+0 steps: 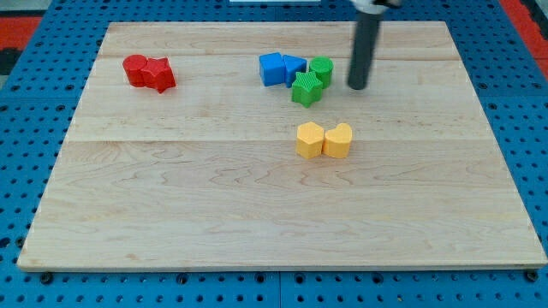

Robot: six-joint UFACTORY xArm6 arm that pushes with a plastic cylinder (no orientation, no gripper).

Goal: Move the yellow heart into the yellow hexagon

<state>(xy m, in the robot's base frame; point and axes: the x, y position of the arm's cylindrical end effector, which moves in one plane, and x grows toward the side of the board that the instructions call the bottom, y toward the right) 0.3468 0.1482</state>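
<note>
The yellow heart (pixel 338 140) lies just right of the yellow hexagon (pixel 309 140) near the middle of the wooden board (pixel 171 214); the two touch side by side. My tip (pixel 357 86) stands on the board above and slightly right of the yellow heart, a short gap away. It is also just right of the green blocks and touches no block.
A green star (pixel 306 89) and a green round block (pixel 321 69) sit left of my tip. Two blue blocks (pixel 280 68) adjoin them on the left. Two red blocks (pixel 149 73) lie at the board's upper left. Blue pegboard (pixel 26 128) surrounds the board.
</note>
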